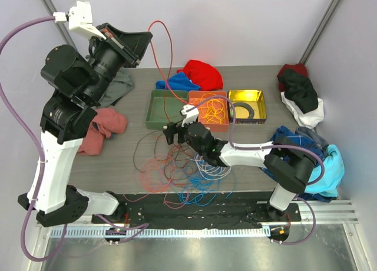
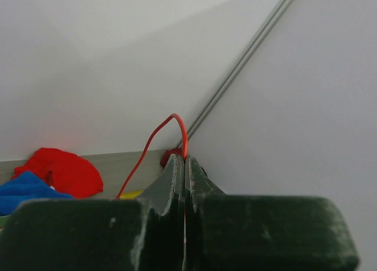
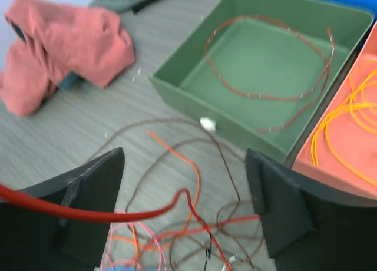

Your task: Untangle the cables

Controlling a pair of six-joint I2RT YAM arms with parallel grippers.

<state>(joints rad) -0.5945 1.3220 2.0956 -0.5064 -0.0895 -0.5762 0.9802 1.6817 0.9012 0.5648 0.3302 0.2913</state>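
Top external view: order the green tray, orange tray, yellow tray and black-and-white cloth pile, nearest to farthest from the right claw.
From the right claw:
1. Green tray, just beyond it.
2. Orange tray, right of the green.
3. Yellow tray, further right.
4. Black-and-white cloth pile, far right table edge.

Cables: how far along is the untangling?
Partly. Done: yellow loops lie in the orange tray, a reddish loop in the green tray. In hand: the left gripper, held high, is shut on a red cable; the right gripper hangs open over the tangle. Left: that tangle of red, blue, brown and orange cables on the table.
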